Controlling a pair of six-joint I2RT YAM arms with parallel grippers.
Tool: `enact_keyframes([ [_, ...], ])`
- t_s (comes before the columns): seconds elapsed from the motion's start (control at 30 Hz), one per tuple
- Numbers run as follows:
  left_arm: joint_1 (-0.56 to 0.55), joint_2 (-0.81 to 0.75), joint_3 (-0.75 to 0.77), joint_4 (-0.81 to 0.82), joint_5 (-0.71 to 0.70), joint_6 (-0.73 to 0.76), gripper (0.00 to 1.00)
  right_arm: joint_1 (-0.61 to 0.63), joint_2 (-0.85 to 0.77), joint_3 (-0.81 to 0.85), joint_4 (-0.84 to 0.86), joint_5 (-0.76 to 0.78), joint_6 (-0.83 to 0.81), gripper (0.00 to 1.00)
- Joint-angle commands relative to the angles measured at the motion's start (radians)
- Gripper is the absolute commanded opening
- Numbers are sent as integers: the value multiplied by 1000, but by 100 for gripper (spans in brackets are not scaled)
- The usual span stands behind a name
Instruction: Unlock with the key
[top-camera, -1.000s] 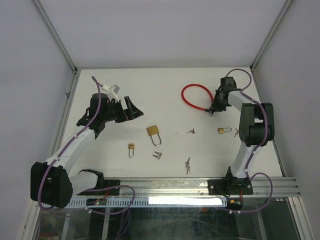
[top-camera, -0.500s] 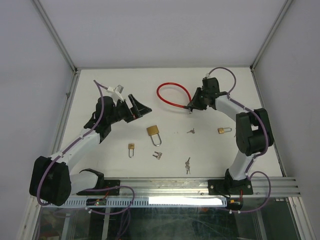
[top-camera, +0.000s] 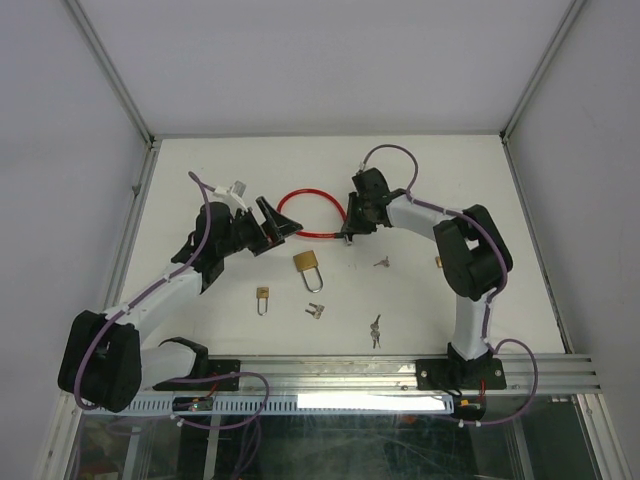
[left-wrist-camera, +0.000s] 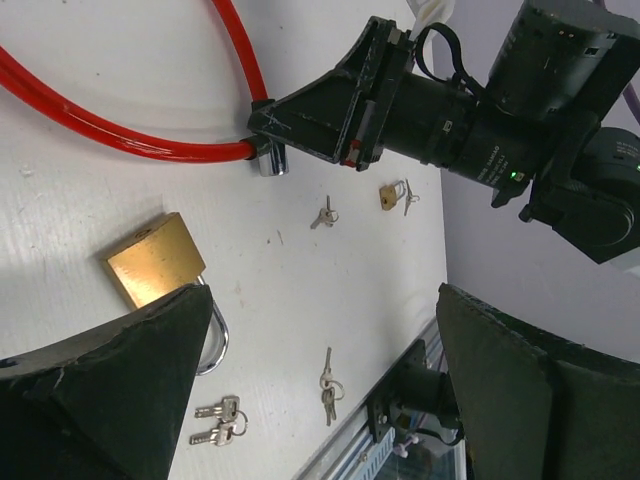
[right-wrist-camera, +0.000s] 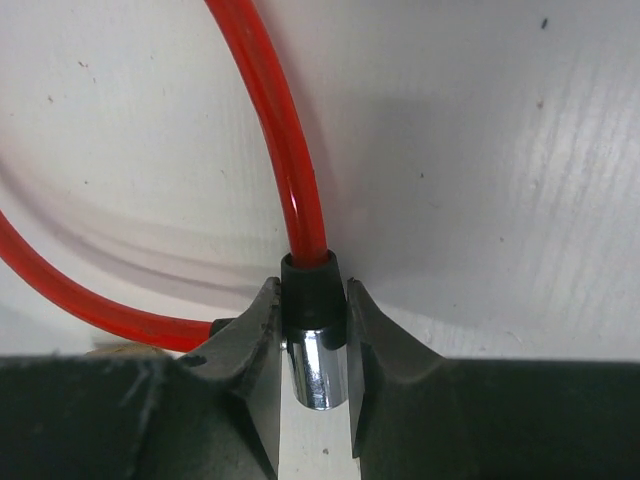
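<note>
A red cable lock (top-camera: 310, 211) lies at the table's middle back. My right gripper (top-camera: 347, 231) is shut on its black and chrome lock head (right-wrist-camera: 314, 350), with the red cable (right-wrist-camera: 285, 160) running out ahead; it also shows in the left wrist view (left-wrist-camera: 268, 158). My left gripper (top-camera: 276, 221) is open and empty, just left of the cable loop, above a brass padlock (top-camera: 307, 265) that also shows in the left wrist view (left-wrist-camera: 155, 262). A pair of keys (top-camera: 315, 311) lies below the padlock. More keys (top-camera: 376, 329) lie nearer the front.
A small brass padlock (top-camera: 263, 295) lies at front left. Another small padlock (top-camera: 441, 262) sits by the right arm's elbow. A pair of keys lies right of the big padlock. The metal rail (top-camera: 350, 375) runs along the front edge.
My right gripper has dragged the cable lock leftward from the back right to the middle. My left gripper has moved right, toward the cable loop.
</note>
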Motion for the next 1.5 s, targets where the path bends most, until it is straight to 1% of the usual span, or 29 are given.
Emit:
enact_keyframes([
  [0.0,-9,-73,-2,-35,-93,-25,99,25,36,110,-18,81,-52,0],
  [0.03,-9,-81,1,-56,-108,-24,99,31,45,120,-30,91,-62,2],
  [0.1,-10,-94,6,-81,-119,-18,99,40,53,127,-41,105,-77,10],
  [0.23,-9,-128,-11,-74,-95,14,99,50,44,126,-51,109,-94,36],
  [0.33,-9,-148,-23,-74,-92,51,99,61,22,134,-77,129,-127,52],
  [0.4,-9,-154,-25,-81,-87,67,99,68,0,137,-95,140,-150,59],
  [0.53,-8,-150,-7,-129,-86,103,99,99,-70,107,-122,157,-192,67],
  [0.67,-5,-148,15,-228,-134,147,99,158,-133,63,-157,146,-223,69],
  [0.77,13,-147,19,-269,-145,161,99,218,-171,18,-176,149,-224,69],
  [0.9,53,-143,14,-291,-115,163,99,319,-202,-26,-194,140,-214,69],
  [1.13,144,-145,1,-323,-73,176,99,504,-203,-24,-251,153,-261,69],
  [1.27,192,-152,-11,-332,-37,174,99,549,-192,-22,-284,151,-281,68],
  [1.47,195,-159,-11,-349,-47,187,99,592,-126,12,-338,119,-321,64],
])
